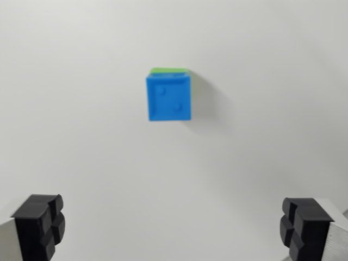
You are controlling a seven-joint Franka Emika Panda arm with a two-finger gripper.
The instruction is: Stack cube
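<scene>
Blue cube sits on the green cube, the gripper spread wide and empty above.

The blue cube (169,97) rests on top of the green cube (169,70), of which only a thin green edge shows along the far side — so the stack looks made, and the step in hand is, as I judge it, a clean retreat. The gripper (174,225) has its jaws released, one black pad (39,224) at the wrist view's left and the other at the right, both well apart from the cubes and holding nothing. To do this well, lift straight away from the white table (81,136) with no sideways drift — a brush against the blue cube could slide it off. The blue cube seems slightly offset toward the near side; whether it sits flush I cannot tell through the blur.
</scene>
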